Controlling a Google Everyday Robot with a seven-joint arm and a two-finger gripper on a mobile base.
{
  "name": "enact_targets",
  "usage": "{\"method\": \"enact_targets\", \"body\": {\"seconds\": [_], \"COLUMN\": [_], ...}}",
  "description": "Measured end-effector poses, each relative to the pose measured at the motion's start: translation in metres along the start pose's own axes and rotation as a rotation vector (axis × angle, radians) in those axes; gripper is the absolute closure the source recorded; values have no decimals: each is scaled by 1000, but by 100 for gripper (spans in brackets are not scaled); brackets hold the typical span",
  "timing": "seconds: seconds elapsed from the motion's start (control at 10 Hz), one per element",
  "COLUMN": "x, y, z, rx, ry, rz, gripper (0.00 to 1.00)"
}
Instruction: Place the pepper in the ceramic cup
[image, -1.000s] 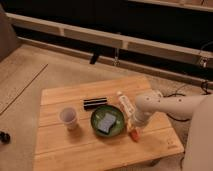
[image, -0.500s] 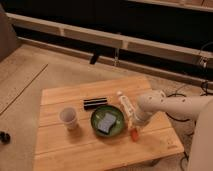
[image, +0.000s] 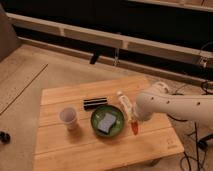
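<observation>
- Arm (image: 172, 104): I see the white arm entering from the right edge. It runs leftward over the table's right end, then bends down at its rounded end section.
- Gripper (image: 134, 121): it hangs low at the end of that bend, just right of the green bowl and just in front of the white bottle. It points down at the tabletop. I cannot tell how wide it is set, but it grips the pepper.
- Pepper (image: 134, 128): an orange-red sliver directly beneath the gripper and meeting its tip. Its long axis stands close to vertical, with the lower end toward the wood. I cannot tell whether that end touches the table.
- Ceramic cup (image: 68, 118): pale and upright on the left half of the table, well apart from the pepper, with the bowl between them.
- Green bowl (image: 93, 120): sits mid-table and holds a pale flat item (image: 106, 122).
- White bottle (image: 123, 102): sits tilted behind the bowl's right side.
- Black bar (image: 95, 103): lies flat behind the bowl.
- Table (image: 100, 150): made of wooden slats.
</observation>
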Motion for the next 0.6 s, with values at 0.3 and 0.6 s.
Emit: {"method": "enact_targets", "body": {"seconds": [0.3,0.6], "x": [-42,-64], "y": [44,111], "z": [-47,-23], "rx": [52,10], "ry": [-121,-94], "rz": [-116,-249], "gripper": [100,100]}}
